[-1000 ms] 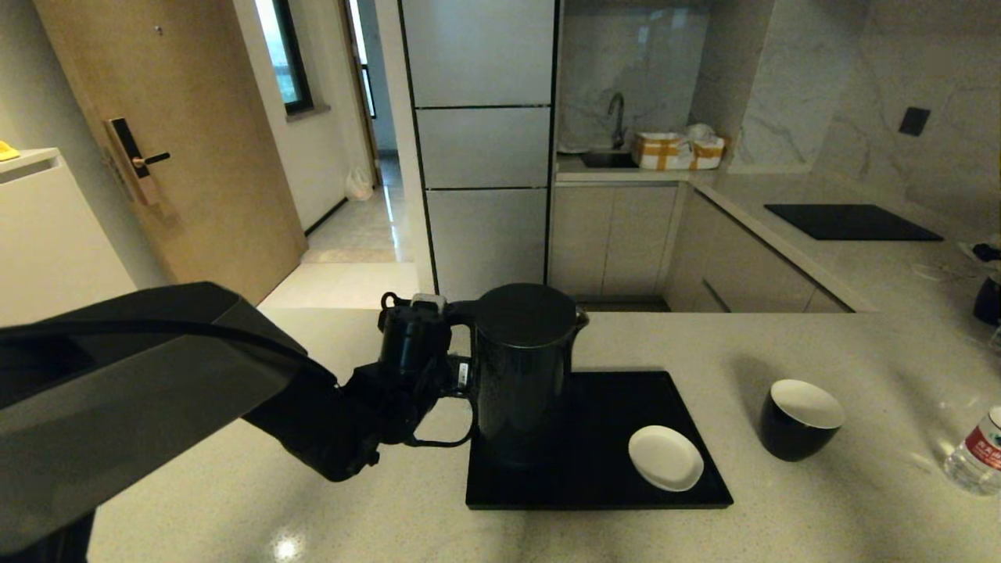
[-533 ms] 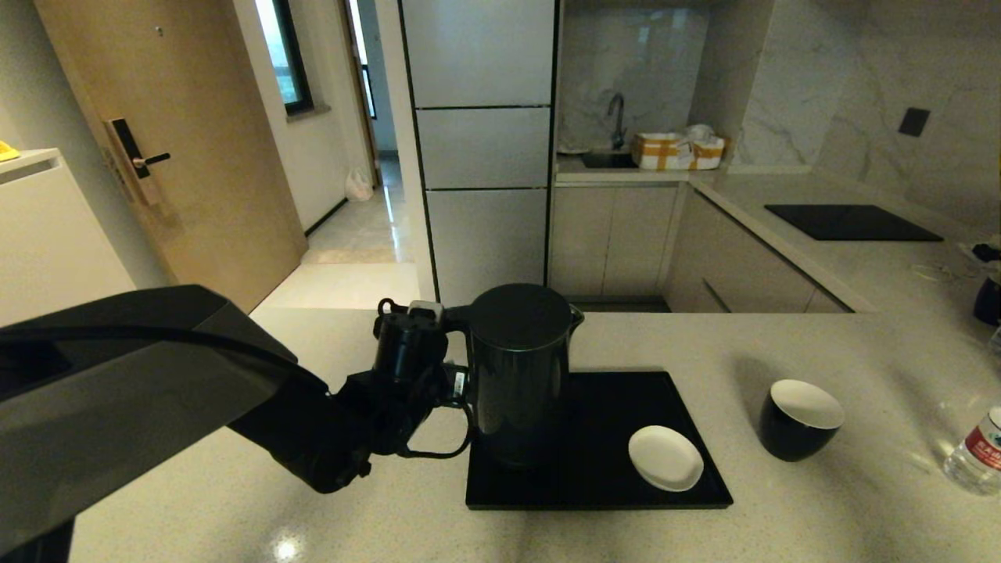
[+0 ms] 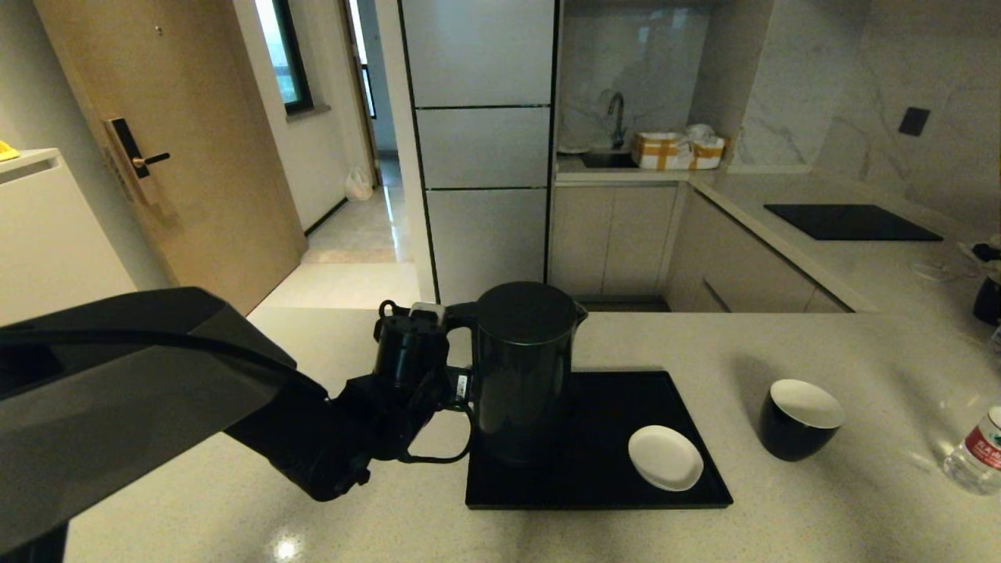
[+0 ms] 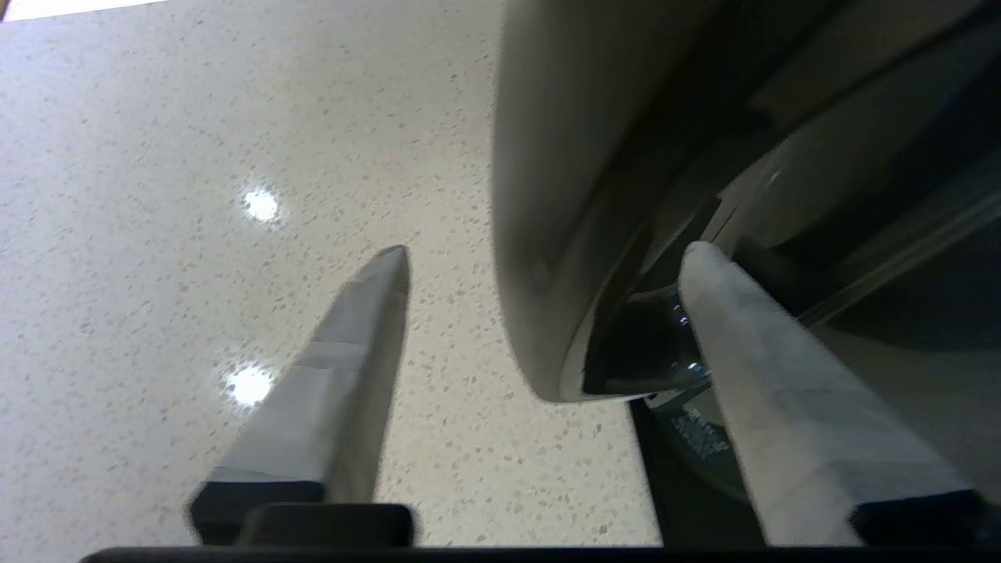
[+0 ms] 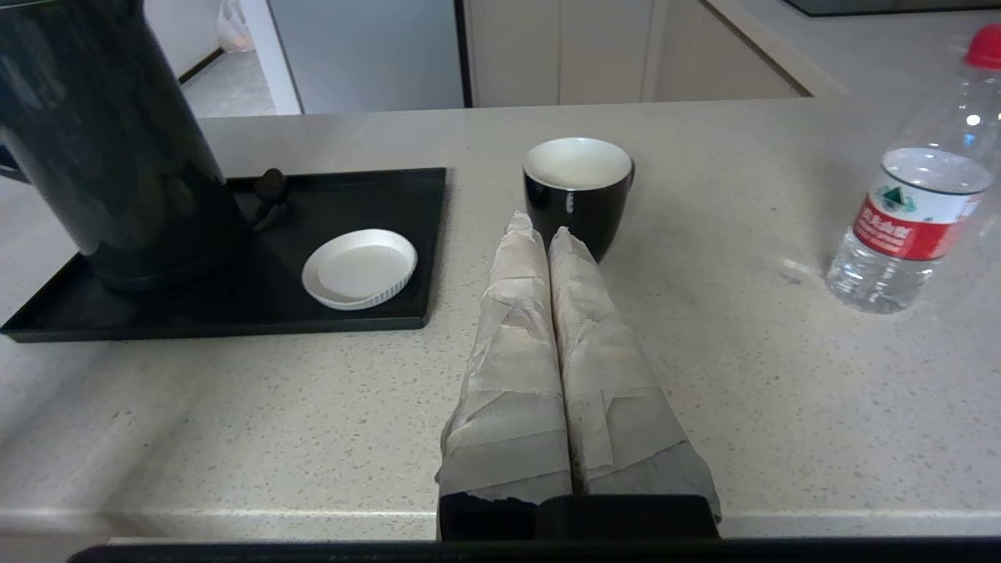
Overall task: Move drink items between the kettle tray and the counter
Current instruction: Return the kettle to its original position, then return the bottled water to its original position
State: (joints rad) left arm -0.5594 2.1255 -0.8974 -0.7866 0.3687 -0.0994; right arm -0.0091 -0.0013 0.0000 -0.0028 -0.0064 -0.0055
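The tall black kettle stands upright on the round base at the left of the black kettle tray. My left gripper is at its handle, open, with one finger on each side of the handle and a gap on the outer side. The black cup and the small red-capped bottle stand on the counter to the right of the tray. My right gripper hovers low near the counter's front edge, shut and empty, its tips just short of the cup.
A small white saucer lies on the tray's right front part. A black cooktop is set in the far right counter, and a dark object stands at the right edge. Beyond the counter's far edge is open floor.
My left gripper's fingers have spread apart off the kettle handle. The kettle has settled upright on the tray; the arm has barely moved.
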